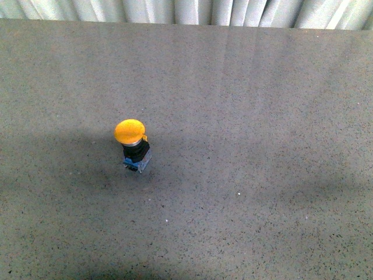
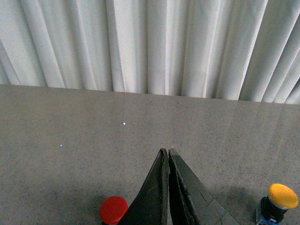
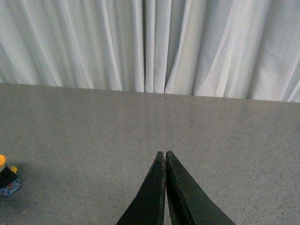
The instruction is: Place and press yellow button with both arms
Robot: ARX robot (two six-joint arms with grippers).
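Note:
The yellow button (image 1: 132, 144) stands upright on the grey table (image 1: 262, 116), left of centre in the front view, with an orange-yellow domed cap, black collar and blue-and-clear base. It also shows in the left wrist view (image 2: 279, 201) and, partly cut off, in the right wrist view (image 3: 6, 177). My left gripper (image 2: 167, 151) is shut and empty, above the table and apart from the button. My right gripper (image 3: 163, 153) is shut and empty, well away from the button. Neither arm shows in the front view.
A red button (image 2: 113, 209) sits on the table close beside the left gripper's fingers. A white pleated curtain (image 2: 150, 47) hangs along the table's far edge.

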